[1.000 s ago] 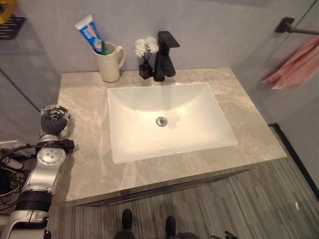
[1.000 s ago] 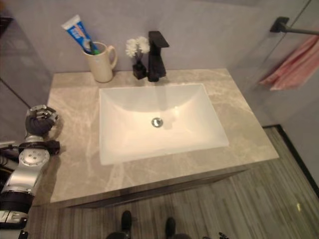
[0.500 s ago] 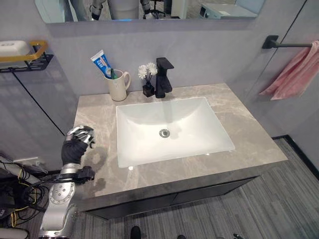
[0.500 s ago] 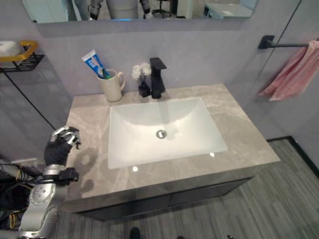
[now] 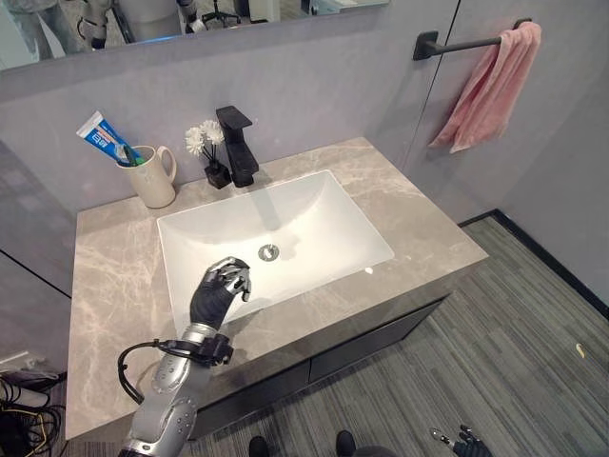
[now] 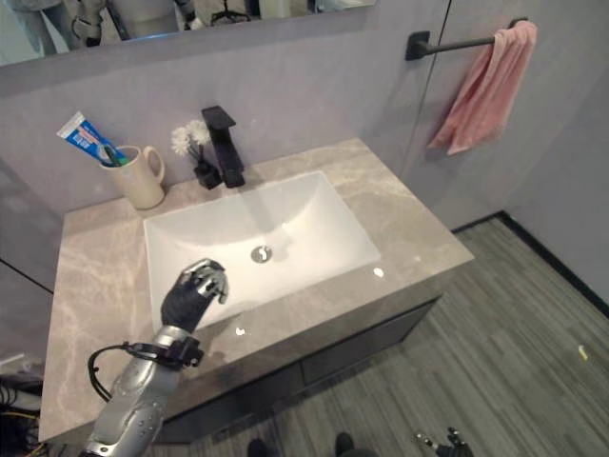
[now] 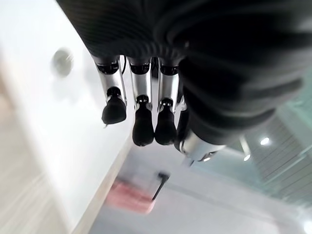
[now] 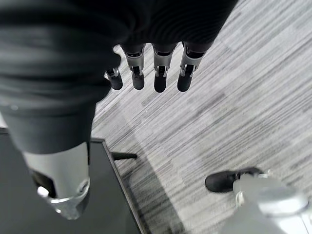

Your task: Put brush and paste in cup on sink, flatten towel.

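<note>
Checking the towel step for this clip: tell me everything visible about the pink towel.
The pink towel hangs from a black wall bar to the right of the sink counter, looks like soft cloth, and is bunched into folds rather than spread flat, with its lower end hanging free. Nothing but the bar touches it.

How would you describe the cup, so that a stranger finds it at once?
On the grey marble counter, look behind the white sink, at the corner left of the black faucet. The cream cup has a handle and holds a blue-and-white toothpaste tube, unlike the small dark flower vase nearby.
</note>
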Robot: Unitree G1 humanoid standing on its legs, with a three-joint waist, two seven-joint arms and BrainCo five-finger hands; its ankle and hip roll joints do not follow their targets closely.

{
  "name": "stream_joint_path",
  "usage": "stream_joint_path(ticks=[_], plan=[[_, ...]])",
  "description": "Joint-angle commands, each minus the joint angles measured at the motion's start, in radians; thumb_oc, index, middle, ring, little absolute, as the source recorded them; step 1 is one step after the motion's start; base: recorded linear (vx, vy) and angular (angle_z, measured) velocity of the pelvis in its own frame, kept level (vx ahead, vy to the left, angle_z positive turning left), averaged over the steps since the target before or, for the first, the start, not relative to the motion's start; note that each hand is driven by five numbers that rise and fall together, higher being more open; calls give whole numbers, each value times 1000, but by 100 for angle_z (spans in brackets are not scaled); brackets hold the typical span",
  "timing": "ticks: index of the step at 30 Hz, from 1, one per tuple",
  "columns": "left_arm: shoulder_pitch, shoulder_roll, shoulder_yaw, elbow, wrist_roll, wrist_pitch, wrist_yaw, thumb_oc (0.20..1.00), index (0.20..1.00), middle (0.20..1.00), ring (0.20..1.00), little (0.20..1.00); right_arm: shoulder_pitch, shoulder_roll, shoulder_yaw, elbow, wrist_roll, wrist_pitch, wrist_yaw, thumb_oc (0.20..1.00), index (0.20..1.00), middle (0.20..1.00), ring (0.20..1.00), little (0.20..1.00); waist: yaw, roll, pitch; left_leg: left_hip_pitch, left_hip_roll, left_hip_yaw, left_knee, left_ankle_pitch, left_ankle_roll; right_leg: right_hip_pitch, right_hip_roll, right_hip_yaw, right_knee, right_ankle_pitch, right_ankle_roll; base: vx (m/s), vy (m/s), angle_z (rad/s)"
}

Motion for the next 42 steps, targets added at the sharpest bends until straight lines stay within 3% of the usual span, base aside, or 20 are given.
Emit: stream_joint_path(ticks=[1, 2, 6, 10, 13, 16, 17, 18, 19, 20, 21, 22, 26, 28, 29, 30, 32, 33, 37, 42], plan=[[-43, 33, 28, -32, 1, -26, -29, 200, 200, 200, 200, 200, -48, -25, 16, 9, -3, -46, -39, 1000, 1000, 1000, 1000, 1000, 21, -61, -2, -95, -77, -168, 152, -52, 20, -7, -18, 65, 74, -6, 16, -55, 32, -73], [-32, 33, 27, -21, 0, -23, -33, 200, 200, 200, 200, 200, -55, -26, 23, 5, -2, -48, -39, 1000, 1000, 1000, 1000, 1000, 37, -62, 3, -97, -126, -245, 181, -86, 33, -28, -3, 120, 84, 3, 20, -54, 31, -79], [-9, 36, 27, -18, -2, -22, -35, 200, 200, 200, 200, 200, -59, -31, 25, -4, 1, -48, -41, 1000, 1000, 1000, 1000, 1000, 47, -54, 4, -84, -178, -297, 223, -124, 54, -36, 0, 185, 91, 12, 34, -3, 109, -121], [-9, 72, 12, 8, 2, -17, -50, 200, 200, 200, 200, 200, -58, -57, 39, -42, -85, -43, -61, 1000, 1000, 1000, 1000, 1000, 23, -32, 6, -70, -176, -225, 215, -134, 78, -63, -22, 220, 123, 9, 60, -45, 207, -37], [-42, 82, -20, 44, 4, -21, -36, 200, 200, 200, 200, 200, -95, -74, 24, -70, -73, -45, -83, 1000, 1000, 1000, 1000, 1000, 15, -26, 26, -74, -190, -157, 219, -148, 104, -128, -22, 313, 155, 36, 96, -140, 222, -72], [-67, 87, -33, 68, 26, -26, -33, 200, 200, 200, 200, 200, -94, -77, 8, -97, -73, -42, -97, 1000, 1000, 1000, 1000, 1000, 3, -25, 43, -81, -195, -88, 211, -155, 124, -174, -32, 364, 156, 79, 131, -114, 166, -123], [-74, 84, -23, 81, 30, -35, -27, 200, 200, 200, 200, 200, -102, -73, 8, -118, -90, -41, -104, 1000, 1000, 1000, 1000, 1000, 9, -22, 58, -76, -175, -30, 198, -162, 129, -206, -54, 315, 152, 109, 144, -173, 70, -114], [-76, 84, -13, 83, 35, -39, -21, 200, 200, 200, 200, 200, -108, -67, 5, -117, -98, -41, -109, 1000, 1000, 1000, 1000, 1000, 26, -17, 68, -72, -150, 14, 186, -161, 122, -226, -97, 198, 145, 124, 136, -130, 23, -128], [-77, 84, -13, 83, 35, -39, -21, 200, 200, 200, 200, 200, -108, -66, 5, -117, -98, -41, -109, 1000, 1000, 1000, 1000, 1000, 25, -18, 67, -74, -151, 14, 185, -158, 121, -228, -98, 199, 143, 127, 136, -81, -10, -137], [-78, 81, -4, 90, 37, -41, -22, 200, 200, 200, 200, 200, -106, -61, 4, -123, -106, -42, -107, 1000, 1000, 1000, 1000, 1000, 28, -10, 70, -69, -135, 28, 182, -158, 117, -230, -125, 108, 140, 122, 123, -71, 27, -158], [-74, 79, 6, 91, 42, -42, -18, 200, 200, 200, 200, 200, -103, -53, 3, -133, -120, -42, -110, 1000, 1000, 1000, 1000, 1000, 43, -4, 76, -57, -106, 80, 174, -154, 109, -238, -172, -62, 156, 115, 116, -109, 58, -116], [-71, 72, 19, 90, 45, -41, -22, 200, 200, 200, 200, 200, -97, -50, 2, -129, -124, -41, -100, 1000, 1000, 1000, 1000, 1000, 44, 0, 74, -54, -99, 94, 164, -148, 108, -243, -185, -123, 182, 106, 108, -114, 78, -94], [-83, 46, 31, 111, 40, -36, -10, 200, 200, 200, 200, 200, -70, -39, 14, -133, -133, -35, -81, 1000, 1000, 1000, 1000, 1000, 39, -1, 67, -42, -89, 154, 138, -124, 115, -181, -149, -106, 285, 30, 92, -94, 2, -84], [-86, 40, 35, 105, 56, -33, -1, 200, 200, 200, 200, 200, -69, -38, 18, -126, -137, -34, -81, 1000, 1000, 1000, 1000, 1000, 58, 2, 54, -49, -72, 201, 135, -116, 114, -136, -157, -193, 317, -14, 81, -130, -96, -43], [-87, 40, 46, 102, 76, -31, 2, 200, 200, 200, 200, 200, -76, -33, 30, -115, -142, -33, -82, 1000, 1000, 1000, 1000, 1000, 90, -11, 33, -52, -62, 265, 133, -109, 103, -69, -167, -304, 272, -18, 80, -50, -182, -90], [-84, 45, 60, 95, 85, -33, 4, 200, 200, 200, 200, 200, -80, -33, 39, -112, -152, -28, -85, 1000, 1000, 1000, 1000, 1000, 111, -20, 23, -33, -54, 295, 130, -128, 86, -46, -181, -368, 237, -21, 94, -3, -156, -119], [-84, 43, 68, 93, 90, -33, 3, 200, 200, 200, 200, 200, -81, -31, 41, -110, -152, -28, -82, 1000, 1000, 1000, 1000, 1000, 108, -25, 20, -39, -50, 318, 133, -107, 89, -43, -174, -360, 205, -10, 88, -20, -173, -113], [-90, 27, 68, 110, 88, -36, 16, 200, 200, 200, 200, 200, -72, -32, 52, -115, -158, -23, -81, 1000, 1000, 1000, 1000, 1000, 94, -29, 11, -36, -31, 318, 135, -97, 82, -44, -131, -289, 192, -31, 75, -34, -221, -74], [-94, 5, 58, 167, 107, -28, 38, 200, 200, 200, 200, 200, -58, -45, 58, -132, -150, -21, -76, 1000, 1000, 1000, 1000, 1000, 74, -32, 8, -26, -7, 314, 121, -70, 60, -27, -93, -263, 155, -40, 50, 38, -221, -30], [-100, 38, 40, 241, 256, 12, 52, 200, 200, 200, 200, 200, -56, -71, 25, -139, -51, -21, -62, 1000, 1000, 1000, 1000, 1000, 62, -37, 24, -86, 41, 279, 306, -82, 35, 2, -57, -250, 119, -50, 18, 18, -188, 1]])
